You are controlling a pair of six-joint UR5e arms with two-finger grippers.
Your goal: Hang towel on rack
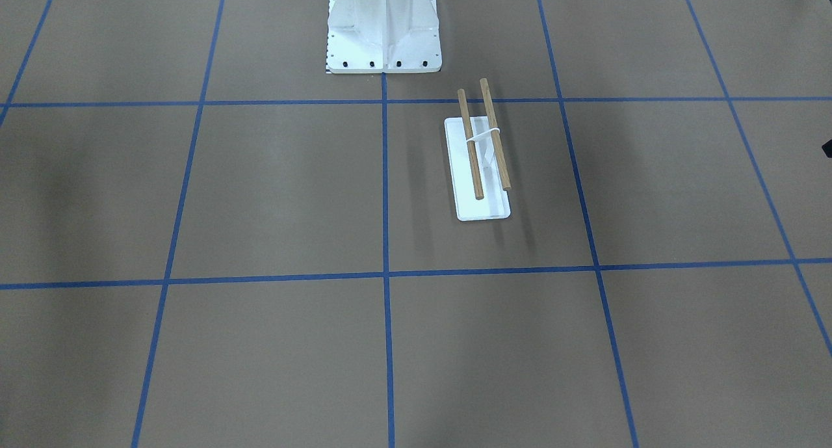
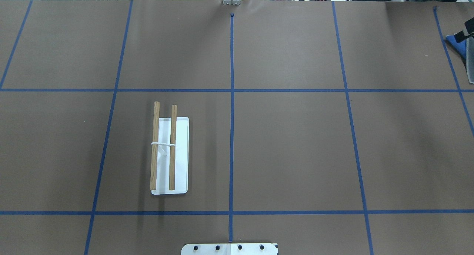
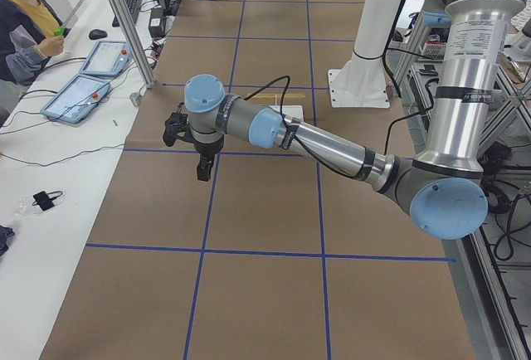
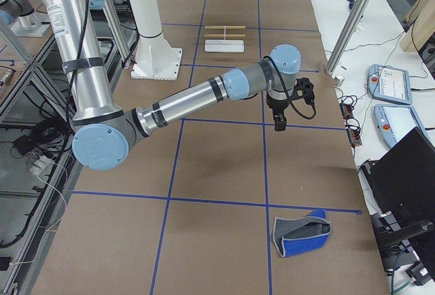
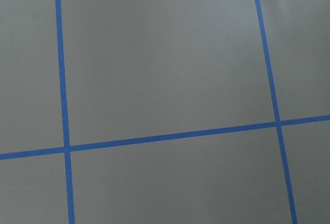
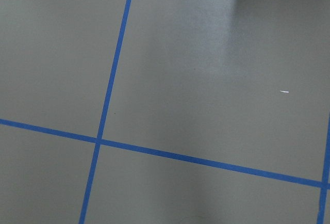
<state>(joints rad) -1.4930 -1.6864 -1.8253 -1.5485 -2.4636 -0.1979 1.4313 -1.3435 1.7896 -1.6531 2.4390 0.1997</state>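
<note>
The rack (image 2: 168, 151) stands on the robot's left half of the table, two brown rods over a white base plate, and nothing hangs on it; it also shows in the front view (image 1: 481, 155) and far off in the right side view (image 4: 224, 37). The towel (image 4: 302, 236) lies crumpled, blue and grey, near the table's right end; only its edge shows in the overhead view (image 2: 459, 44). My left gripper (image 3: 203, 176) hangs above the table near the operators' side. My right gripper (image 4: 279, 126) hangs likewise, well short of the towel. I cannot tell whether either is open or shut.
The big white bolted pedestal (image 1: 383, 32) stands at the robot's side of the table. An operator (image 3: 21, 20) sits beside a bench with tablets (image 3: 79, 94). Blue tape lines (image 2: 232, 136) divide the brown table cover. Both wrist views show only table cover and tape.
</note>
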